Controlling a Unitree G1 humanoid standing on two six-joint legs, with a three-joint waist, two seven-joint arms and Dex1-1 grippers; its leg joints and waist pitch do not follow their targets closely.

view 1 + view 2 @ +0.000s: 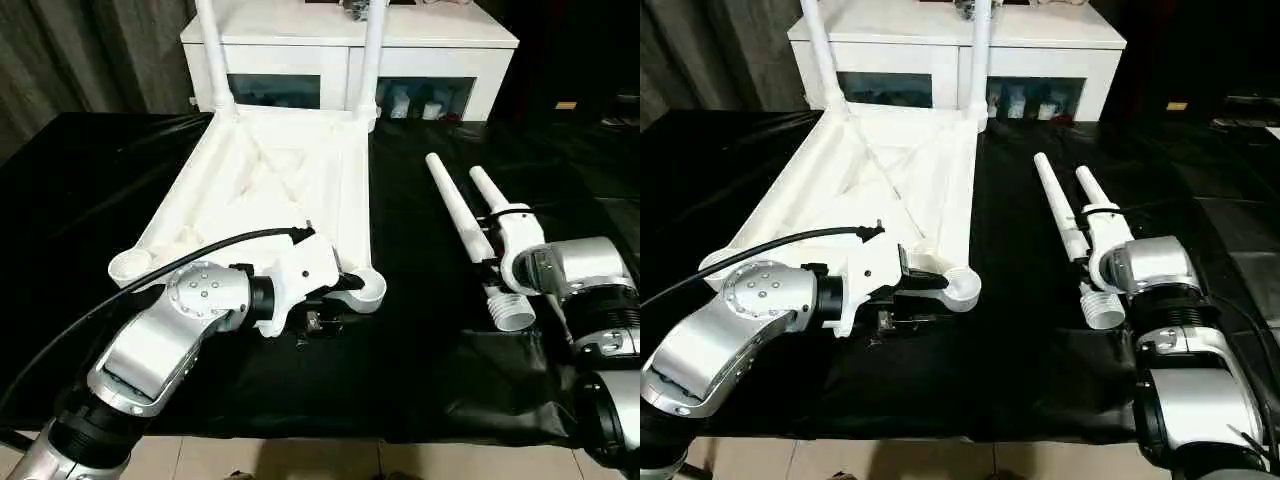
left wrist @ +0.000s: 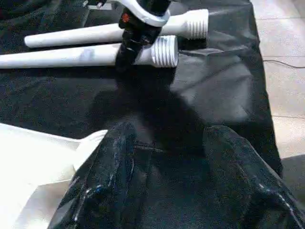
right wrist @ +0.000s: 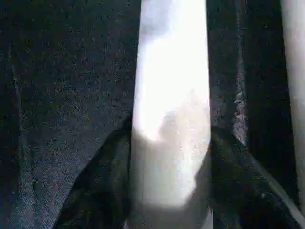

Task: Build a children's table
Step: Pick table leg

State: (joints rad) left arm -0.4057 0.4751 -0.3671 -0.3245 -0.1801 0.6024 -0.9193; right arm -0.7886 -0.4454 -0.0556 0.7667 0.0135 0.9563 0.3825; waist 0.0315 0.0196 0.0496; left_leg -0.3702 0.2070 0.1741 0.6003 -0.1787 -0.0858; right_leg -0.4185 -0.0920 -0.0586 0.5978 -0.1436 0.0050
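White leg (image 3: 171,119) lies between the right gripper (image 3: 169,191) fingers, pointing away from the robot. They look clamped on it. The left gripper (image 2: 167,176) stands apart by the empty corner socket (image 1: 362,290).

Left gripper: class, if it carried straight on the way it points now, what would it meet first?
Probably the black cloth, then the nearer loose table leg where the right gripper works. The left gripper has open fingers; depth is uncertain.
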